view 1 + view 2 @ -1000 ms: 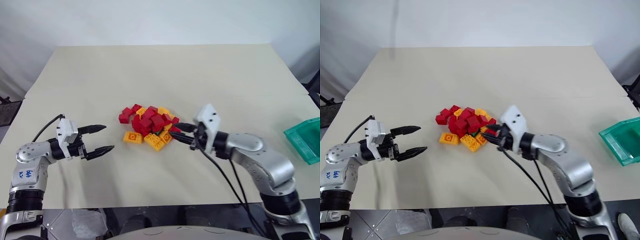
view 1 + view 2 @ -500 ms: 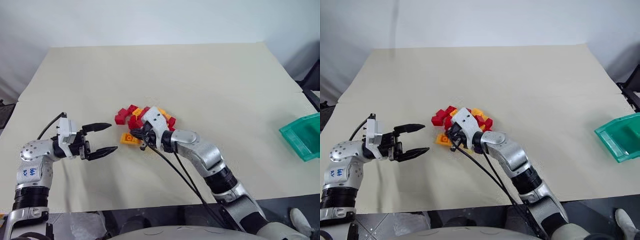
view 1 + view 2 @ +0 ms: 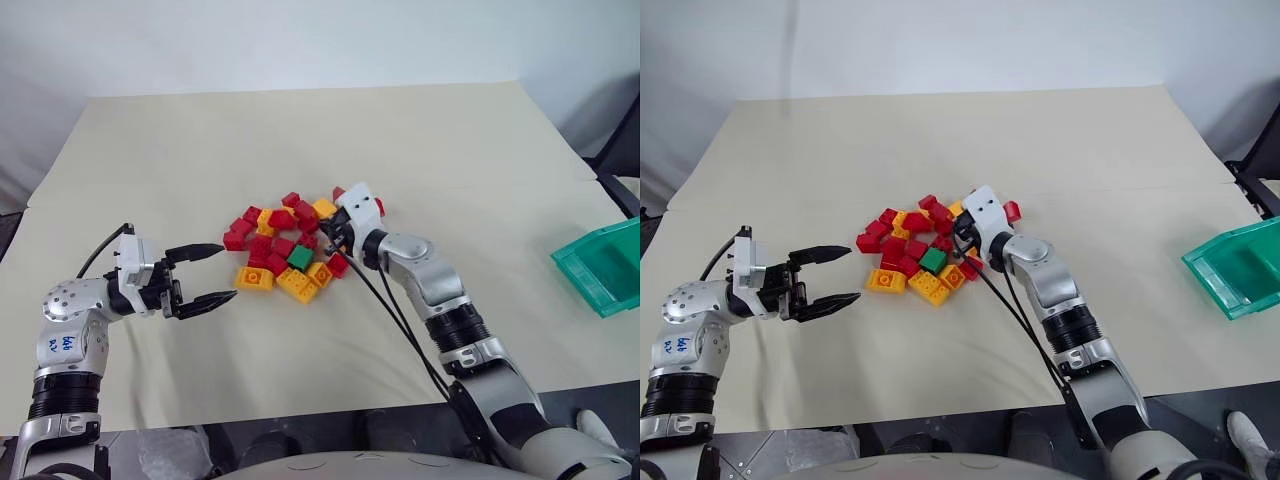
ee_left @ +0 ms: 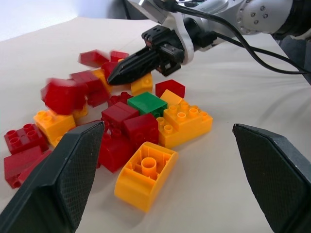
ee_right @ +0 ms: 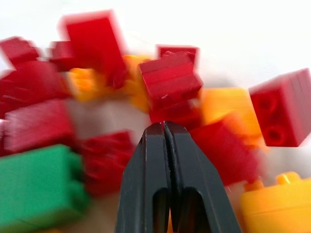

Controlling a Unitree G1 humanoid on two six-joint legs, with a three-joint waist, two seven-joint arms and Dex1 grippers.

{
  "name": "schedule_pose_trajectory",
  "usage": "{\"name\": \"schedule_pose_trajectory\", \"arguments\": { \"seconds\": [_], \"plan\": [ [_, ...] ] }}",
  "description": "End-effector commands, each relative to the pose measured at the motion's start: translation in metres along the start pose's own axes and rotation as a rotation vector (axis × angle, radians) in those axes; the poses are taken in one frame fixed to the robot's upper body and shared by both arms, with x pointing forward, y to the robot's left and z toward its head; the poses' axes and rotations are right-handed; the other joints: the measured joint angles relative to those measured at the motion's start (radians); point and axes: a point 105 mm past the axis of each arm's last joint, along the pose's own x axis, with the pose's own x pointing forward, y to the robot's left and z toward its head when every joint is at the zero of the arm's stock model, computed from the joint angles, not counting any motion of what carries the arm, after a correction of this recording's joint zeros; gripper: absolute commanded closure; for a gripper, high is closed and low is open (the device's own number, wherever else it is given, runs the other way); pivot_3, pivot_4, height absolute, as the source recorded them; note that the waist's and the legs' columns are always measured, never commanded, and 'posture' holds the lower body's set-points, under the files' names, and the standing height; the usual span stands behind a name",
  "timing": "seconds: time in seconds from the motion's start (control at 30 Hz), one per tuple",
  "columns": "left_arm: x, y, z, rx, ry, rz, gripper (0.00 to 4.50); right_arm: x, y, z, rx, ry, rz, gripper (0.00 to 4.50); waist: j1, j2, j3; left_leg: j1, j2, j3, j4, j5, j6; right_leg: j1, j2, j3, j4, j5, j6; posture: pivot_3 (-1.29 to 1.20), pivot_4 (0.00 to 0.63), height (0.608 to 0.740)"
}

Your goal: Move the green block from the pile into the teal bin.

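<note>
The green block (image 3: 299, 257) lies exposed at the near side of the pile (image 3: 283, 232) of red and yellow-orange bricks in the middle of the table. My right gripper (image 3: 325, 232) is shut with nothing between its fingers. Its tip pokes low into the pile just right of and behind the green block (image 5: 39, 187), among red bricks. My left gripper (image 3: 228, 270) hovers open and empty to the left of the pile, pointing at it; the green block (image 4: 147, 103) sits ahead of its fingers. The teal bin (image 3: 600, 265) stands at the table's right edge.
A yellow-orange brick (image 3: 254, 278) lies on its side at the pile's near left, and a larger one (image 3: 298, 285) sits just in front of the green block. A red brick (image 3: 379, 207) sits beside my right wrist. Bare beige table lies between the pile and the bin.
My right gripper has shut and swept through the pile, ending at its right side. Bricks have scattered, and the green block now lies uncovered. The left gripper has moved slightly closer to the pile.
</note>
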Motion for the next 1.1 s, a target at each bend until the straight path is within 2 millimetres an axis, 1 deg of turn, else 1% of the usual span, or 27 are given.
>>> {"name": "schedule_pose_trajectory", "arguments": {
  "seconds": [0.03, 0.1, 0.23, 0.3, 0.37, 0.43, 0.47, 0.53, 0.6, 0.67, 0.7, 0.77, 0.83, 0.87, 0.93, 0.97, 1.1],
  "plan": [
    [0.001, 0.005, 0.005, 0.018, -0.026, 0.017, 0.0, -0.007, 0.006, 0.013, -0.041, -0.045, 0.035, 4.43, 0.0, 0.0, 0.0, 0.0, 0.0, 0.0, 0.0, 0.0, 0.0, 0.0, 0.0, 0.0, 0.0, 0.0, 0.0, 0.0, 0.15, 0.74],
    [0.003, 0.005, 0.004, 0.016, -0.029, 0.016, 0.0, -0.005, 0.016, 0.014, -0.037, -0.046, 0.067, 4.43, -0.001, 0.0, 0.0, 0.0, 0.001, 0.0, 0.0, 0.0, 0.0, 0.0, 0.0, 0.0, 0.0, 0.0, 0.0, 0.0, 0.15, 0.74],
    [0.006, 0.006, 0.004, 0.016, -0.037, 0.013, 0.0, 0.001, 0.042, 0.008, -0.039, -0.029, 0.138, 4.43, -0.002, 0.0, 0.0, 0.0, 0.001, 0.0, 0.0, 0.0, 0.0, 0.0, 0.0, 0.0, 0.001, 0.0, 0.0, 0.0, 0.15, 0.74],
    [0.006, 0.006, 0.004, 0.016, -0.039, 0.014, 0.0, 0.002, 0.048, 0.006, -0.041, -0.024, 0.158, 4.43, -0.002, 0.0, 0.0, 0.0, 0.001, 0.0, 0.0, 0.0, 0.0, 0.0, 0.0, 0.0, 0.0, 0.0, 0.0, 0.0, 0.15, 0.74],
    [0.006, 0.006, 0.005, 0.016, -0.039, 0.015, 0.0, 0.0, 0.059, 0.005, -0.04, -0.019, 0.197, 4.43, -0.001, 0.0, 0.0, 0.0, 0.001, 0.0, 0.0, 0.0, 0.0, 0.0, 0.0, 0.0, 0.0, 0.0, 0.0, 0.0, 0.15, 0.74],
    [0.004, 0.006, 0.005, 0.017, -0.037, 0.02, 0.0, -0.006, 0.069, 0.011, -0.05, -0.035, 0.247, 4.43, 0.002, 0.0, 0.0, 0.0, 0.001, 0.0, 0.001, 0.0, 0.0, 0.0, 0.0, 0.0, 0.001, 0.0, 0.0, 0.0, 0.15, 0.74],
    [0.003, 0.006, 0.005, 0.018, -0.036, 0.022, 0.0, -0.008, 0.07, 0.014, -0.054, -0.043, 0.256, 4.43, 0.003, 0.0, 0.0, 0.0, 0.001, 0.0, 0.001, 0.0, 0.0, 0.0, -0.001, 0.0, 0.0, 0.0, 0.0, 0.0, 0.15, 0.74],
    [0.002, 0.006, 0.005, 0.017, -0.035, 0.024, 0.0, -0.013, 0.066, 0.028, -0.042, -0.086, 0.25, 4.43, 0.002, 0.0, 0.0, 0.0, 0.001, 0.0, 0.001, 0.0, 0.0, 0.0, -0.001, 0.0, 0.0, 0.0, 0.0, 0.0, 0.15, 0.74],
    [0.002, 0.005, 0.005, 0.015, -0.034, 0.024, 0.0, -0.025, 0.059, 0.041, -0.059, -0.112, 0.269, 4.43, 0.003, 0.0, 0.0, 0.0, 0.001, -0.001, 0.001, 0.0, 0.0, 0.0, 0.0, 0.0, 0.0, 0.0, 0.0, 0.0, 0.15, 0.74],
    [0.001, 0.005, 0.004, 0.013, -0.032, 0.023, 0.0, -0.039, 0.06, 0.041, -0.119, -0.063, 0.344, 4.43, 0.008, 0.0, 0.0, -0.001, 0.001, -0.001, 0.001, 0.0, 0.0, 0.0, -0.001, 0.0, 0.0, 0.0, 0.0, 0.0, 0.15, 0.74],
    [0.002, 0.005, 0.005, 0.012, -0.033, 0.023, 0.0, -0.046, 0.063, 0.036, -0.141, -0.009, 0.397, 4.26, 0.01, 0.0, 0.0, -0.001, 0.0, -0.001, 0.001, 0.0, 0.0, 0.0, -0.001, 0.0, 0.0, 0.0, 0.0, 0.0, 0.15, 0.74],
    [0.002, 0.005, 0.004, 0.011, -0.033, 0.021, 0.0, -0.062, 0.064, 0.036, -0.17, 0.034, 0.473, 3.86, 0.018, 0.0, 0.0, -0.001, 0.0, -0.001, 0.002, 0.0, 0.0, 0.0, -0.001, 0.0, 0.0, 0.0, 0.0, 0.0, 0.15, 0.74],
    [0.001, 0.005, 0.004, 0.011, -0.033, 0.013, 0.0, -0.081, 0.053, 0.046, -0.134, 0.048, 0.515, 3.22, 0.024, 0.0, 0.0, -0.001, 0.001, -0.001, 0.001, 0.0, 0.0, 0.0, -0.001, 0.0, 0.0, 0.0, 0.0, 0.0, 0.15, 0.74],
    [0.001, 0.005, 0.005, 0.011, -0.033, 0.01, 0.0, -0.087, 0.049, 0.049, -0.127, 0.054, 0.52, 2.88, 0.026, 0.0, 0.0, -0.001, 0.001, -0.001, 0.002, 0.0, 0.0, 0.0, -0.001, 0.0, 0.0, 0.0, 0.0, 0.0, 0.15, 0.74],
    [0.0, 0.005, 0.004, 0.009, -0.035, 0.007, 0.0, -0.099, 0.035, 0.049, -0.156, 0.072, 0.499, 2.16, 0.027, 0.0, 0.0, -0.001, 0.001, -0.001, 0.002, 0.0, 0.0, 0.0, -0.001, 0.0, 0.0, 0.0, 0.0, 0.0, 0.15, 0.74],
    [0.0, 0.004, 0.005, 0.008, -0.035, 0.003, 0.0, -0.105, 0.029, 0.047, -0.166, 0.085, 0.488, 1.9, 0.028, 0.0, 0.0, -0.001, 0.001, 0.0, 0.002, 0.0, 0.0, 0.0, -0.001, 0.0, 0.0, 0.0, 0.0, 0.0, 0.15, 0.74],
    [-0.005, 0.002, 0.004, 0.0, -0.034, -0.001, 0.0, -0.126, 0.016, 0.042, -0.173, 0.125, 0.475, 0.54, 0.03, -0.001, 0.001, -0.001, 0.0, -0.001, 0.002, 0.0, 0.001, 0.0, -0.002, 0.0, 0.0, 0.0, 0.0, 0.0, 0.15, 0.74]
  ]
}}
